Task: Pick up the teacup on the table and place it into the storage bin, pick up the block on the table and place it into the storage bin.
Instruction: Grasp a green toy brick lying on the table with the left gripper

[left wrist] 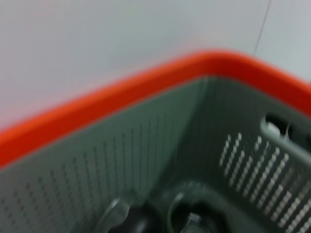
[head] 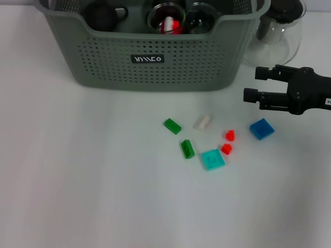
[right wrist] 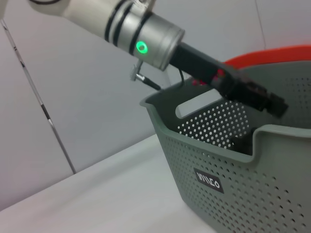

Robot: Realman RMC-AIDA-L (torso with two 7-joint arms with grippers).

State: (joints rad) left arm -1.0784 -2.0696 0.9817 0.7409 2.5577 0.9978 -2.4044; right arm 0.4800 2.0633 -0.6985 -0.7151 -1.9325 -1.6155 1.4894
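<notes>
The storage bin (head: 150, 57) stood at the table's far side, glass teacups (head: 166, 19) already inside, with loose blocks before it. The right gripper (head: 252, 84), fingers apart and empty, hovered well above the table, near the blue block (head: 261, 128). The left gripper (right wrist: 272, 103) reached over the bin; whether its fingers were open could not be told.

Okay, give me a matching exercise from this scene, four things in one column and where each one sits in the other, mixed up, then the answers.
Things:
1. storage bin
2. right pincer
3. teal block
4. glass pitcher

Places:
A. above the table, near the blue block
B. far side of the table, centre-left
C. just beside the bin's right end
D. on the table beside the two red blocks

Pairs: 1-B, 2-A, 3-D, 4-C
</notes>
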